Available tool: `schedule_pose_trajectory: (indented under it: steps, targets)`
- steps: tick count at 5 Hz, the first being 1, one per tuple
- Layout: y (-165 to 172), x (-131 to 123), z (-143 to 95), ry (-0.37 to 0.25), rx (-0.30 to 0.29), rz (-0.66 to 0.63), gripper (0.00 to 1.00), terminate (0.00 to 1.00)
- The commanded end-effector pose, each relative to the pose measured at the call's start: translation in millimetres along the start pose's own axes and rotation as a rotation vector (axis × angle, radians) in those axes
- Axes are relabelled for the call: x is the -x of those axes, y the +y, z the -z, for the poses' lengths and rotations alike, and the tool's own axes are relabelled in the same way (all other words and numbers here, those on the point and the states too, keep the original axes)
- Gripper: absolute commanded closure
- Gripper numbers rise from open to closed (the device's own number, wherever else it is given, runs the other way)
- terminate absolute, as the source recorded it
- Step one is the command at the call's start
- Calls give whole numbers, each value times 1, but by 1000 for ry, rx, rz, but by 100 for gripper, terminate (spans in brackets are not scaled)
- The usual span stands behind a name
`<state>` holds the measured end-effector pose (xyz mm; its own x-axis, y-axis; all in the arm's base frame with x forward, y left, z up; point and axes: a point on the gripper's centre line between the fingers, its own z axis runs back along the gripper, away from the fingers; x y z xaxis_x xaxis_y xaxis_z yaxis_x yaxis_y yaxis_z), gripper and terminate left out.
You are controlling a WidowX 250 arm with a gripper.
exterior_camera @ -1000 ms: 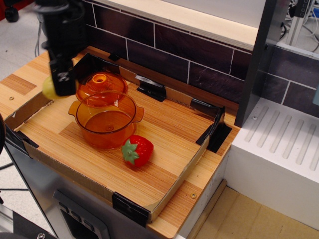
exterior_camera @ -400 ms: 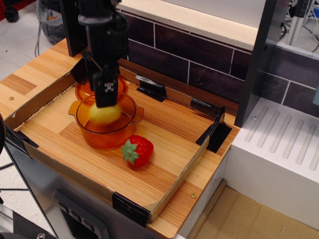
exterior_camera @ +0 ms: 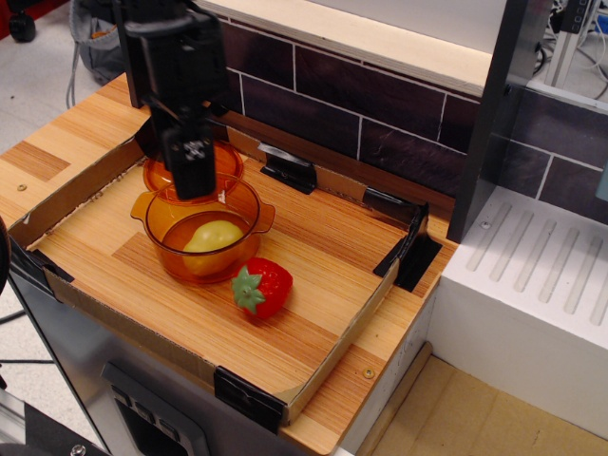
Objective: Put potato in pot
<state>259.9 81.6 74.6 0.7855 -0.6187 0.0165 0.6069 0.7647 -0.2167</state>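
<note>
The yellow potato (exterior_camera: 214,236) lies inside the translucent orange pot (exterior_camera: 167,252), on its bottom, free of any grip. The pot stands at the left of the wooden tray (exterior_camera: 313,275). My black gripper (exterior_camera: 195,180) hangs just above the pot's far rim, a little above and behind the potato. It holds nothing, and its jaws look parted. The arm hides a little of what is behind the pot.
The domed orange lid (exterior_camera: 229,162) sits behind the pot, partly hidden by the gripper. A red strawberry (exterior_camera: 263,287) with green leaves lies against the pot's front right. Low cardboard walls with black corner clips (exterior_camera: 289,172) ring the tray. A dark brick wall (exterior_camera: 380,104) stands behind.
The gripper carried the potato from the tray's left over the pot and let it go. The potato now rests in the pot, and the gripper has shifted slightly sideways.
</note>
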Motion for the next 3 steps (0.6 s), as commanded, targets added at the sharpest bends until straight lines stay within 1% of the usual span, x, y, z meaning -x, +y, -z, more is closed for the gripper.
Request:
schedule_pose_trajectory:
  steps: [1,2,3]
  targets:
    - [12,-23,-66,-95,-129,-147,0,0]
    - [25,-17,-87,-211,-231,-378,0,0]
    - [31,-3,-95,-299,-267,-617,0,0]
